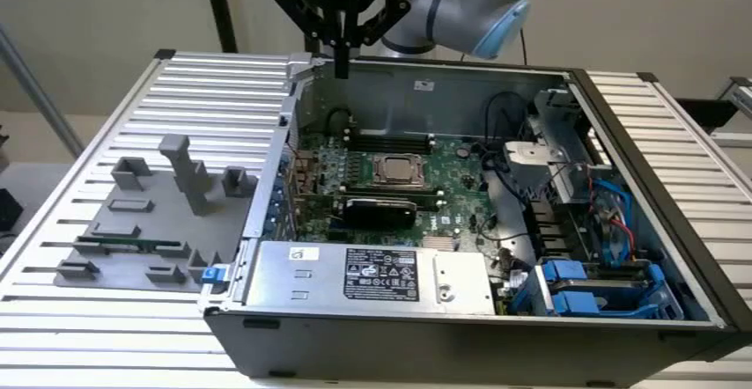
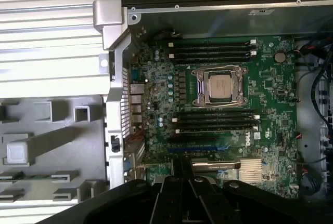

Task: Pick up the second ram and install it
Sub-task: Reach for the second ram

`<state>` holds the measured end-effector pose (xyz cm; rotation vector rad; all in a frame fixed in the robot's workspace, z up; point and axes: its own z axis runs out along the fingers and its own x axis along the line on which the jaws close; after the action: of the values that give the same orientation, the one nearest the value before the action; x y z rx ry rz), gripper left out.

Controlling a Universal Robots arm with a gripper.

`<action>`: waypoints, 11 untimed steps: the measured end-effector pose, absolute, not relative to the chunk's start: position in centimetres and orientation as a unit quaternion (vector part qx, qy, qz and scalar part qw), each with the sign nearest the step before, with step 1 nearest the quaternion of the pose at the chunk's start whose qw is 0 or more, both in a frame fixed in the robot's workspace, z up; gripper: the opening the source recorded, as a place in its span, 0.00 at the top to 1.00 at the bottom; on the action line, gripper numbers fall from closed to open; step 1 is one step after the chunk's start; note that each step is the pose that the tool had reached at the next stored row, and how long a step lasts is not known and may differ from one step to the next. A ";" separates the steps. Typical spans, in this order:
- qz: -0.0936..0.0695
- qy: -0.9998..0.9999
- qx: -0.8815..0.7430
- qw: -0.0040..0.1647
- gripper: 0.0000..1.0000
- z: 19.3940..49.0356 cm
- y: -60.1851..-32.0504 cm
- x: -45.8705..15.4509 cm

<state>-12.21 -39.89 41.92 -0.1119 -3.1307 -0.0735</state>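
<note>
The second ram (image 1: 129, 245) is a narrow green stick lying in the grey holder block (image 1: 141, 222) on the slatted table, at the exterior view's left of the computer case. In the wrist view the ram (image 2: 34, 176) appears as a thin green strip between grey blocks. My gripper (image 1: 342, 70) hangs above the case's back corner nearest the holder, well away from the ram, with its fingers pointing down. The fingers (image 2: 178, 174) are pressed together and hold nothing; the gripper (image 2: 182, 162) is shut. Below it lies the green motherboard (image 2: 270, 83) with its CPU socket (image 2: 218, 85) and black memory slots (image 2: 216, 121).
The open computer case (image 1: 470, 77) has tall metal walls. A power supply (image 1: 376, 275) sits at its front, with blue drive bays and cables (image 1: 600, 283) at the exterior view's right. A tall grey post (image 1: 188, 173) stands on the holder. Ribbed metal table (image 1: 188, 90) surrounds the case.
</note>
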 end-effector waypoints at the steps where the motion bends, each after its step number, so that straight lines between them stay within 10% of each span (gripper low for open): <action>1: -0.023 -0.999 -0.036 0.004 1.00 41.9 -39.9 -12.4; 11: -0.023 -0.999 -0.036 0.004 1.00 41.9 -40.2 -16.8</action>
<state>-16.77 -40.15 41.91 -0.1119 -3.1314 -0.0736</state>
